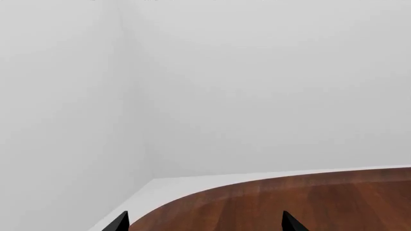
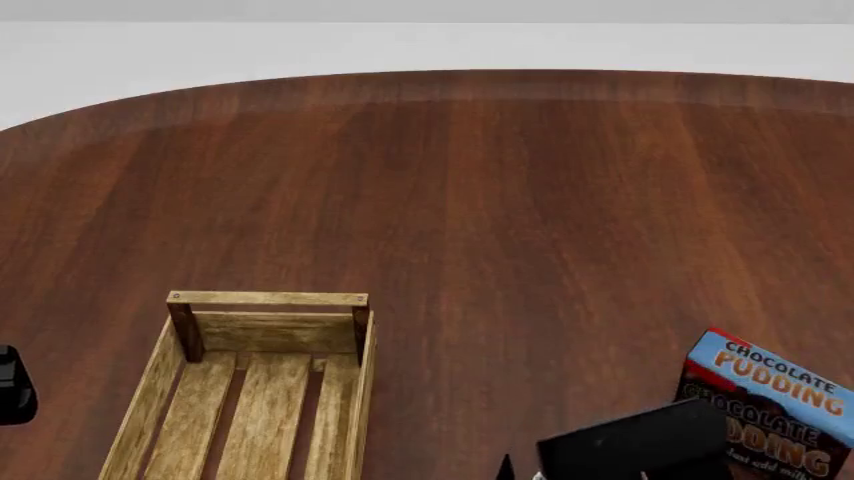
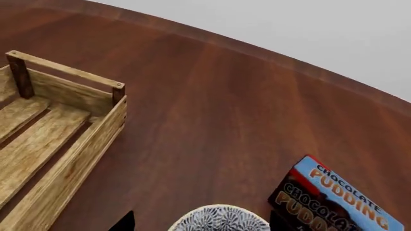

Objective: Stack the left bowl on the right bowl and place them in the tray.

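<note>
- Right gripper (image 3: 202, 226): fingers apart, hanging over a patterned bowl (image 3: 220, 219).
- Left gripper (image 1: 205, 224): fingers apart, holding nothing.
- Tray (image 2: 350, 400): nothing in it, at the bowl's 9 o'clock.
- Pudding box (image 3: 334, 199): at the bowl's 3 o'clock.

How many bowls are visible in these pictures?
1: a patterned bowl shows at the edge of the right wrist view, between the tray and the pudding box. A second bowl may be out of view.

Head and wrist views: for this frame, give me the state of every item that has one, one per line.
Light-wood slatted tray: upright on the table, visible part holds nothing.
Blue chocolate pudding box: closed, on the table, apart from the tray.
Patterned grey-white bowl: only its rim shows, right way up, outside the tray.
Left tool: open, holding nothing.
Right tool: open, over the bowl.
</note>
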You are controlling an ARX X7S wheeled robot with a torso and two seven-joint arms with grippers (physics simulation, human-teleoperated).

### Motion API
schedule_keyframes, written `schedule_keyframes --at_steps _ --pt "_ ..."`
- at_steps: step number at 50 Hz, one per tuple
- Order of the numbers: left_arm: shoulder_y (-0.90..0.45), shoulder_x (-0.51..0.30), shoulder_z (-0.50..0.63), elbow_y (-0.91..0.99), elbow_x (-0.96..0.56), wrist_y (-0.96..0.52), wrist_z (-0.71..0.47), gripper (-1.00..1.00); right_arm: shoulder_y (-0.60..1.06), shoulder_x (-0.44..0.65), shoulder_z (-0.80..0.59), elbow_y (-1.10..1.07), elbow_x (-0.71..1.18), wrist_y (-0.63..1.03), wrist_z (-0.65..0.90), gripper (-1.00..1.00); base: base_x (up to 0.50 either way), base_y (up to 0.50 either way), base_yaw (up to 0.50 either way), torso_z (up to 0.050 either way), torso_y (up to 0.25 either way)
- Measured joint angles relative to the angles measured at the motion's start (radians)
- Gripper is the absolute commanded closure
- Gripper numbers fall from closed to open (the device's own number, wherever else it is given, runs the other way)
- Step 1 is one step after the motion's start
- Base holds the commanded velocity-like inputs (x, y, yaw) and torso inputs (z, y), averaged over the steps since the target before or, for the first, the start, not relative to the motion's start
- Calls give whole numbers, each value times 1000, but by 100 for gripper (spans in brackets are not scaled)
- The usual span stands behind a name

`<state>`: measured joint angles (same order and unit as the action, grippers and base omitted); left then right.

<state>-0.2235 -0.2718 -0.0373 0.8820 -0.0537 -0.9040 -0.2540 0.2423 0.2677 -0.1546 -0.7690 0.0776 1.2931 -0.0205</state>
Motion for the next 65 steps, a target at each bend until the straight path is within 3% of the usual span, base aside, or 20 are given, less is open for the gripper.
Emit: schedule_keyframes --at_steps 65 --pt "4 -18 17 -11 -17 14 -20 -100 -83 39 -83 226 25 -126 -21 -100 0 0 0 0 0"
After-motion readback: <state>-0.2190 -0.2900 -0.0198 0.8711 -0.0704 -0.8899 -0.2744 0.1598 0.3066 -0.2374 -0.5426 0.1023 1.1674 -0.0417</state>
